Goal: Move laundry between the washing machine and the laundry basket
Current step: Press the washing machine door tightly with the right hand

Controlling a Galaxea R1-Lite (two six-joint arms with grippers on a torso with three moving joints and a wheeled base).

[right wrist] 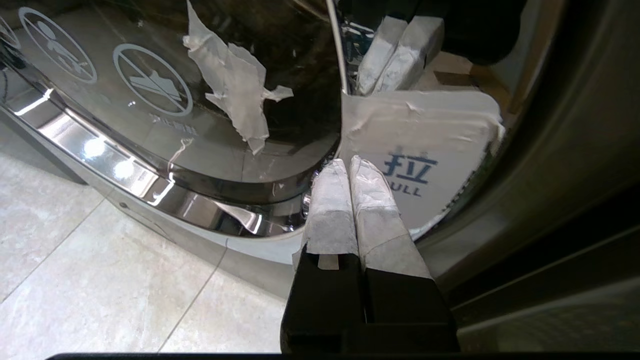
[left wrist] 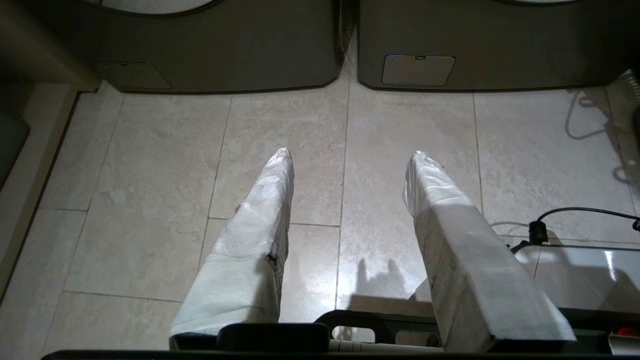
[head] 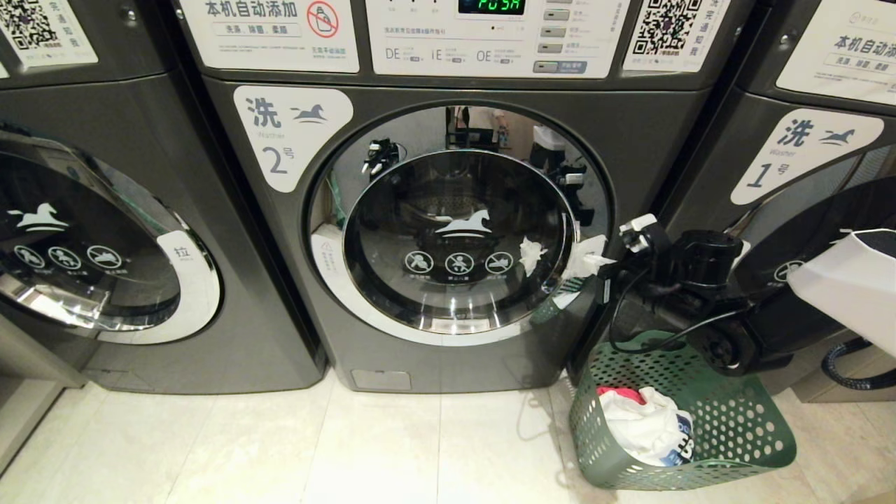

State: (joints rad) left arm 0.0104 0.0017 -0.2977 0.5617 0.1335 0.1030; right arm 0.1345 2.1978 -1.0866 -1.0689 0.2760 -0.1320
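The washing machine (head: 448, 231), labelled "洗" and "2号", display reading "PUSH", has its door closed. At its 4 o'clock, the laundry basket (head: 742, 420) holds the laundry (head: 647, 423). Only the right wrist view shows "拉 PULL" on the door handle (right wrist: 425, 150), the clenched right tool (right wrist: 350, 167) beside it. The left tool (left wrist: 350, 155), over floor tiles (left wrist: 150, 165), is spread and empty.

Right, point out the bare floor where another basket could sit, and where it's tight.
Bare tile runs in front of washing machine 2, left of the green laundry basket, over toward machine 3. Crowded: the right side, where the right gripper, jaws shut, sits at the door's pull tab above the basket.
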